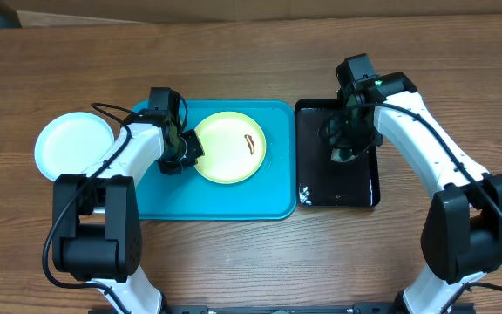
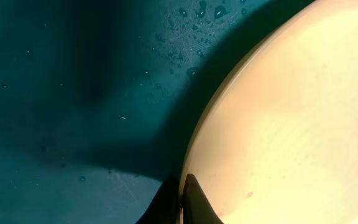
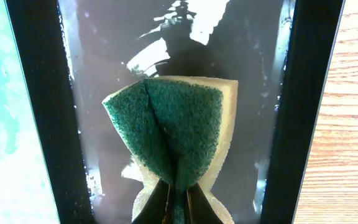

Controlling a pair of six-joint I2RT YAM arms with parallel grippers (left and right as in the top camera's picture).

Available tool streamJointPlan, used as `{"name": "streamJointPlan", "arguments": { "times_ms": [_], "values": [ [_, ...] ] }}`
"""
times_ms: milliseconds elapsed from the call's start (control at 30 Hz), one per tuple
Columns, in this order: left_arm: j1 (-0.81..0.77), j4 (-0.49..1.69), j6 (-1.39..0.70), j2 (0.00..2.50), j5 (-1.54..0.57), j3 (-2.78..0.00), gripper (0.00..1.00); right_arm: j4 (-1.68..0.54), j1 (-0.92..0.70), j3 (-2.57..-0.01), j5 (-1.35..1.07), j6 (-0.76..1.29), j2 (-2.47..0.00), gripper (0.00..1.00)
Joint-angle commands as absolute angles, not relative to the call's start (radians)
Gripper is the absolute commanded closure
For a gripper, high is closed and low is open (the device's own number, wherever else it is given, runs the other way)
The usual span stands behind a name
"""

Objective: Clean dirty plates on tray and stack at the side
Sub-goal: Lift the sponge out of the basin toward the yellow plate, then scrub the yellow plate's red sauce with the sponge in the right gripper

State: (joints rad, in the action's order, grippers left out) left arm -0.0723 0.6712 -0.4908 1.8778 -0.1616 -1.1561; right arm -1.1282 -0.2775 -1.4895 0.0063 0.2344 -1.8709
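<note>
A yellow-green plate [image 1: 227, 153] with a reddish-brown smear [image 1: 251, 142] lies on the turquoise tray [image 1: 225, 202]. My left gripper [image 1: 185, 153] is at the plate's left rim. In the left wrist view the gripper [image 2: 182, 204] is shut on the rim of the plate [image 2: 291, 124], over the wet tray floor [image 2: 73, 93]. A white plate with a pale bluish rim [image 1: 74, 145] rests on the table left of the tray. My right gripper [image 1: 342, 153] hangs over the black tray. It [image 3: 178, 204] is shut on a folded green and yellow sponge [image 3: 173, 127].
The glossy black tray [image 1: 342, 190] sits right of the turquoise one and holds shallow water [image 3: 104, 74]. Bare wooden table [image 1: 260, 262] surrounds both trays. Water drops dot the turquoise tray near the plate.
</note>
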Motion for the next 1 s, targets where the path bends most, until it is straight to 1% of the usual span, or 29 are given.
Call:
{"name": "streamJointPlan", "arguments": {
  "times_ms": [0, 133, 367, 667, 833, 967],
  "values": [
    [-0.079, 0.669, -0.471, 1.891, -0.138, -1.147, 0.96, -1.124, -0.282, -1.522, 0.001, 0.212, -1.840, 0.96],
    [-0.079, 0.668, -0.471, 1.891, -0.139, -1.147, 0.96, -1.146, -0.282, -1.566, 0.002, 0.166, -1.840, 0.96],
    [-0.079, 0.668, -0.471, 1.891, -0.139, -1.147, 0.96, -1.170, -0.314, -1.686, -0.031, 0.163, -1.840, 0.96],
    [-0.079, 0.667, -0.472, 1.891, -0.139, -1.147, 0.96, -0.993, -0.532, -1.718, -0.055, 0.214, -1.842, 0.96],
    [-0.079, 0.668, -0.472, 1.891, -0.139, -1.147, 0.96, -0.879, -0.664, -1.718, 0.061, 0.263, -1.860, 0.96],
    [-0.079, 0.661, -0.472, 1.891, -0.139, -1.139, 0.96, -0.830, -0.734, -1.718, 0.149, 0.263, -1.913, 0.96]
  ]
}}
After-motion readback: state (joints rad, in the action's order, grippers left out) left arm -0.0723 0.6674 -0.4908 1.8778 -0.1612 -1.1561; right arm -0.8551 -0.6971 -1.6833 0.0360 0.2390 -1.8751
